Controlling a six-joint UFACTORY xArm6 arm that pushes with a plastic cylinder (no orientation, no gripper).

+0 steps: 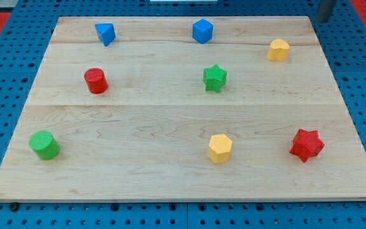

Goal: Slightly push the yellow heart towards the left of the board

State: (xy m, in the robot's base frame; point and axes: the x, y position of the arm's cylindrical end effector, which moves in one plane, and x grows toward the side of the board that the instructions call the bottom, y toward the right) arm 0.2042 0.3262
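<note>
Yellow heart (278, 49), upright near board's top-right.

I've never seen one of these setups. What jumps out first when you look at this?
Bright little blocks scattered over a pale wooden board on blue pegboard catch the eye: a red star at the view's lower right, a green cylinder at lower left, a green star near the middle. A dark rod shows at the top right corner, off the board; its tip touches no block.
</note>
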